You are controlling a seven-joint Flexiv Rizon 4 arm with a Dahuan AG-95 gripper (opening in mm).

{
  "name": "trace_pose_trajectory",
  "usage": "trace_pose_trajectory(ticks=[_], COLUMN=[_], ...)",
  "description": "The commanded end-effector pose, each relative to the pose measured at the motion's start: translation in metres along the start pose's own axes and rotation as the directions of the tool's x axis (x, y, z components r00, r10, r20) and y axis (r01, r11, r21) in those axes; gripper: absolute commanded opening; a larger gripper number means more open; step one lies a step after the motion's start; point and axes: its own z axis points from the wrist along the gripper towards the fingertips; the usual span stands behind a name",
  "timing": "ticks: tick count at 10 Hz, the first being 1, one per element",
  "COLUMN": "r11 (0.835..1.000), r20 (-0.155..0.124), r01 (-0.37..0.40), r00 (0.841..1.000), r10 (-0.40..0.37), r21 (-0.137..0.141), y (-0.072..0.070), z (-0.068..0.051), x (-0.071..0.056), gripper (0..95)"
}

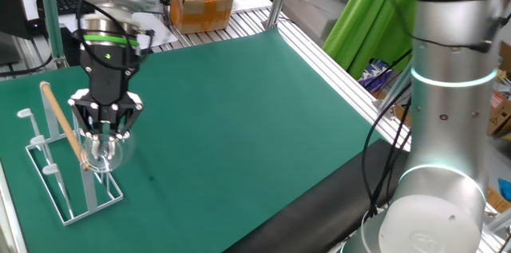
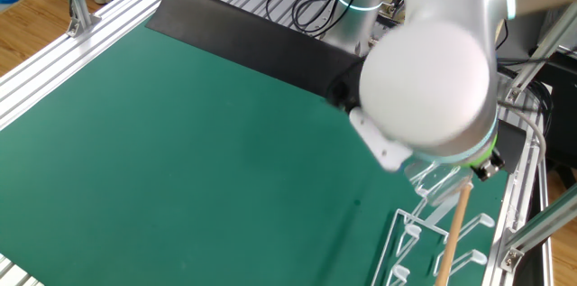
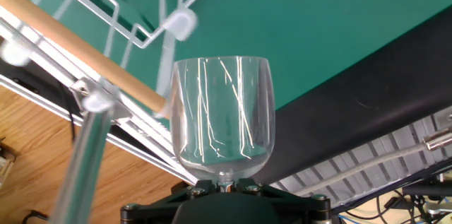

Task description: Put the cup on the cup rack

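One cup point(image 3: 222, 114) is held by its stem in the gripper's point(image 1: 104, 129) closed jaws over one cup rack point(image 1: 62, 165).

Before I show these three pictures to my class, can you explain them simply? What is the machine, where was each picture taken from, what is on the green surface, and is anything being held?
The machine is a silver robot arm with a two-finger gripper. Two pictures come from fixed cameras on different sides of the table; the third looks along the fingers from a camera on the hand. On the green mat stands a white wire cup rack with upright pegs and a slanted wooden rod. The gripper holds a clear glass cup by its stem, bowl pointing away from the hand, close above the rack's pegs. Whether glass and peg touch, I cannot tell.
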Motion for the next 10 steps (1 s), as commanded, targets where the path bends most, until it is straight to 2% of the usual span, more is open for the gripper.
trace_pose_trajectory(ticks=[1,4,6,10], r11=[1.000,1.000,0.999,0.999], r20=[-0.001,-0.009,-0.034,-0.040], r01=[0.004,0.010,0.026,0.028], r00=[1.000,1.000,0.999,0.999], r10=[-0.004,-0.010,-0.025,-0.026], r21=[-0.005,0.004,0.026,0.035], y=[-0.001,-0.001,0.000,0.003], z=[0.001,0.000,-0.002,-0.003], x=[-0.002,-0.006,-0.014,-0.019], gripper=[0.0,0.0,0.0,0.0])
